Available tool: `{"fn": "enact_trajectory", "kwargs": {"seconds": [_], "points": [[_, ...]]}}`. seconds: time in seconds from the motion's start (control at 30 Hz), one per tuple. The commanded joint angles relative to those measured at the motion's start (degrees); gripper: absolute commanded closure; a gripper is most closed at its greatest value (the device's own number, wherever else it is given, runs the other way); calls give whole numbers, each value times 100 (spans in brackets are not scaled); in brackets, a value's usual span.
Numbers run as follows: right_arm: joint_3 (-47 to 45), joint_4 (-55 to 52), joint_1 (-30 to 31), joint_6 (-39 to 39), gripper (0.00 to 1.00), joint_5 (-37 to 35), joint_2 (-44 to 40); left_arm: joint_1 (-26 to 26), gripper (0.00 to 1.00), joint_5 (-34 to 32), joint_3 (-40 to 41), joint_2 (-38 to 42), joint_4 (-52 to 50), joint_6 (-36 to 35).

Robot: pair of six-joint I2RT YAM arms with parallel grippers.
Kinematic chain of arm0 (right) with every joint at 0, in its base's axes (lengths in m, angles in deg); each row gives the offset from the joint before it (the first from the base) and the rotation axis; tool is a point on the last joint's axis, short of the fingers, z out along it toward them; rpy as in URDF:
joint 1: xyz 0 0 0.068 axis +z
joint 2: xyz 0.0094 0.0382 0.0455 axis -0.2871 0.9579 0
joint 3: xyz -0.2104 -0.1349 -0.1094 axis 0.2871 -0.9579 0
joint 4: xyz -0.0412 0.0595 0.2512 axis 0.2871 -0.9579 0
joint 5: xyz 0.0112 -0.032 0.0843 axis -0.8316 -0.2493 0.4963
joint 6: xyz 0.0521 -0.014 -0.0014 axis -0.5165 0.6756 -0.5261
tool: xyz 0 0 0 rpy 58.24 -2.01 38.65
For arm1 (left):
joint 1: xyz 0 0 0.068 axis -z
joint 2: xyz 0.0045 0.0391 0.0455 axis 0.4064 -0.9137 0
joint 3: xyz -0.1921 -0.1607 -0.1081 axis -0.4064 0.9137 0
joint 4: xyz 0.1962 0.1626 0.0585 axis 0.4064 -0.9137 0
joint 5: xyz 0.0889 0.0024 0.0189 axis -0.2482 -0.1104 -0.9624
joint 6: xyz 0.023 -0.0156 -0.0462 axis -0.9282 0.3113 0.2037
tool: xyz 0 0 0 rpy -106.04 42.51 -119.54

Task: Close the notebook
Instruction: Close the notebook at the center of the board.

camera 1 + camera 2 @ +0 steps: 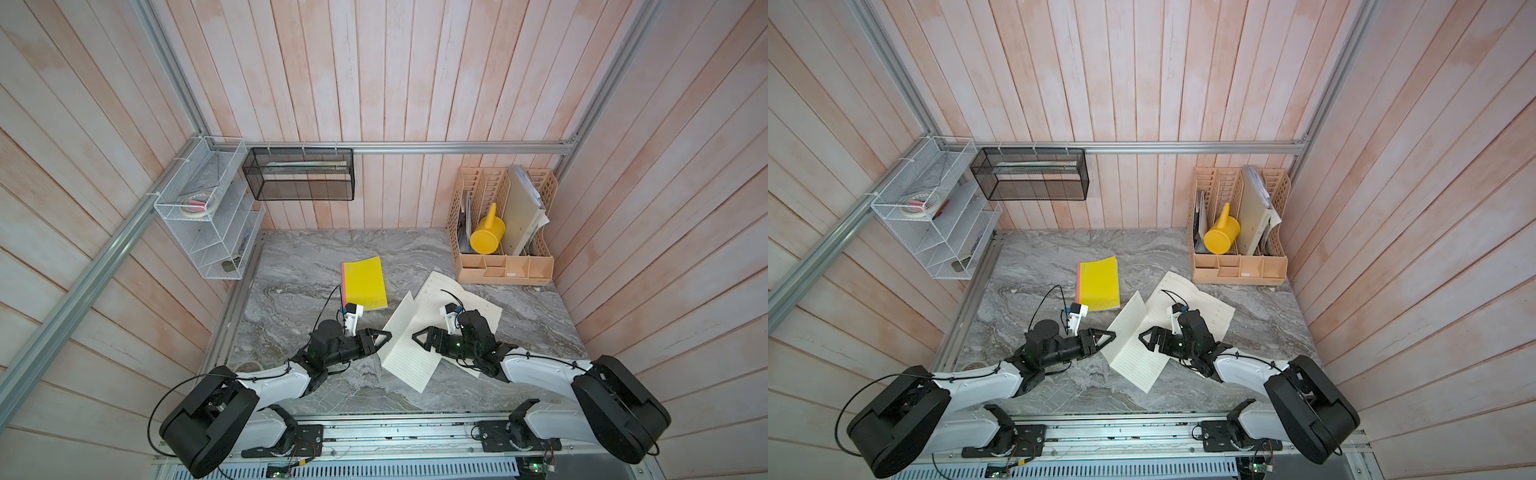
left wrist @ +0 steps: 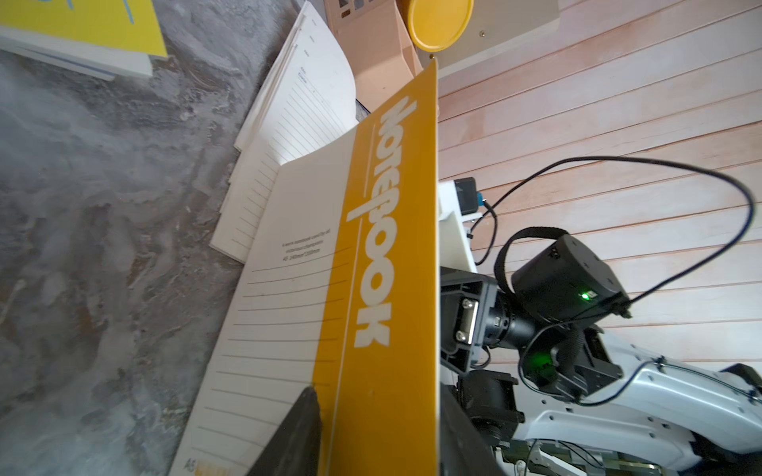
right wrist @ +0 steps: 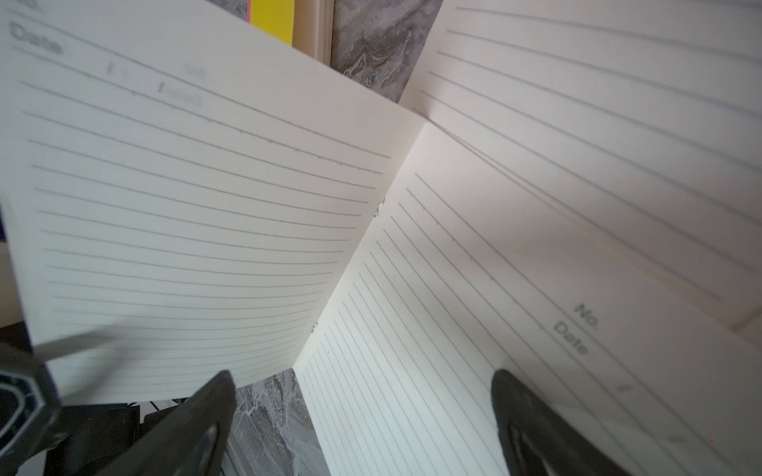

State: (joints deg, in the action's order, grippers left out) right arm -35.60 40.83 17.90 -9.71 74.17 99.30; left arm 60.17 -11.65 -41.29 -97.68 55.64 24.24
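The notebook [image 1: 478, 303] lies open on the marble table [image 1: 299, 266], lined pages up. Its left half [image 1: 405, 345] is tilted up off the table. The orange cover printed NOTEBOOK [image 2: 387, 255] stands between the spread fingers of my left gripper [image 2: 377, 391], with one finger [image 2: 297, 432] on its outer face; the fingers are apart and not pinching it. In both top views my left gripper [image 1: 386, 336] [image 1: 1111, 334] sits at the raised half's outer edge. My right gripper [image 1: 415, 337] [image 3: 365, 395] hangs open over the pages near the spine, holding nothing.
A closed yellow book [image 1: 365, 282] lies just behind my left gripper. A beige desk organiser [image 1: 505, 266] with a yellow can [image 1: 487, 232] stands at the back right. A white wire rack [image 1: 208, 216] and a black mesh basket [image 1: 299, 174] hang on the walls.
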Motion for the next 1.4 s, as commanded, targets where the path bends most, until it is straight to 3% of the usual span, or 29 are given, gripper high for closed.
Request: {"fn": "enact_trajectory", "kwargs": {"seconds": [0.0,0.2,0.57,0.63,0.8,0.97,1.07,1.37], "points": [[-30,15,30,35,2,-64,117,51,51,277,-209,-7,371,11],[-8,6,26,41,2,-59,82,108,45,591,-247,-305,933,366],[166,-697,-39,182,2,-452,-889,399,37,897,-195,-2958,5172,2122],[220,-896,-68,217,2,-524,-1031,444,35,879,-252,-3249,5424,2290],[415,-1401,-90,364,2,-743,-1320,503,33,827,-276,-3173,4949,2000],[763,-1911,-88,492,2,-970,-1637,506,32,778,-383,-3035,3424,1424],[981,-2101,-87,542,2,-1031,-1781,512,33,681,-386,-2931,3027,1134],[900,-1363,94,227,2,-625,-1544,529,33,484,-1092,-2439,351,-46]]}}
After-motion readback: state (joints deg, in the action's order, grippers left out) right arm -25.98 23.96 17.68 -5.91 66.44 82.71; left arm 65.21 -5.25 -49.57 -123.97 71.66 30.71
